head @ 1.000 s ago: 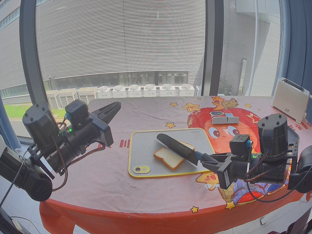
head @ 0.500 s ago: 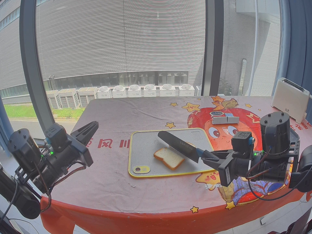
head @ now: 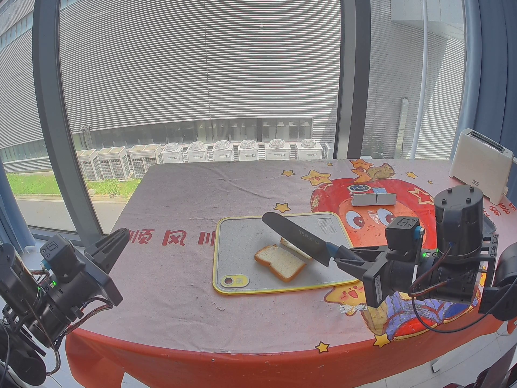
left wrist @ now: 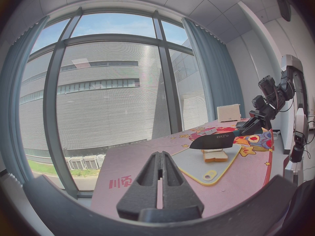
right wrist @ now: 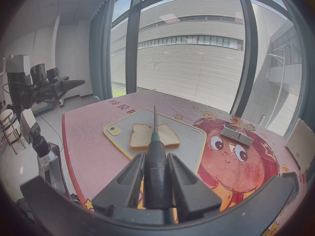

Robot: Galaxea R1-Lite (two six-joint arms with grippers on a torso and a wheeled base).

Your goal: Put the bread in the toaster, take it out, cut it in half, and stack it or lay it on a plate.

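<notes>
My right gripper [head: 341,260] is clamped on the dark handle of the knife [head: 295,236], fingers pressed against it on both sides, and the blade reaches out from the fingertips over the cutting board [head: 237,243]. The bread [head: 279,262] lies flat on that board, near its middle, directly under the blade. From my right wrist, the blade runs edge-on across the middle of the slice, with about as much bread on one side as on the other. From my left wrist, the cutting edge stands just above the bread; I cannot tell whether the slice is cut through or whole.

My left gripper [head: 111,242] hangs off the table's left edge, well apart from the board, its fingers drawn together to a thin slit with nothing between them.

The board sits on the printed cloth of the table [head: 177,308]. The white toaster [head: 481,164] stands at the far right corner, and a small grey block [head: 373,199] lies between it and the board
</notes>
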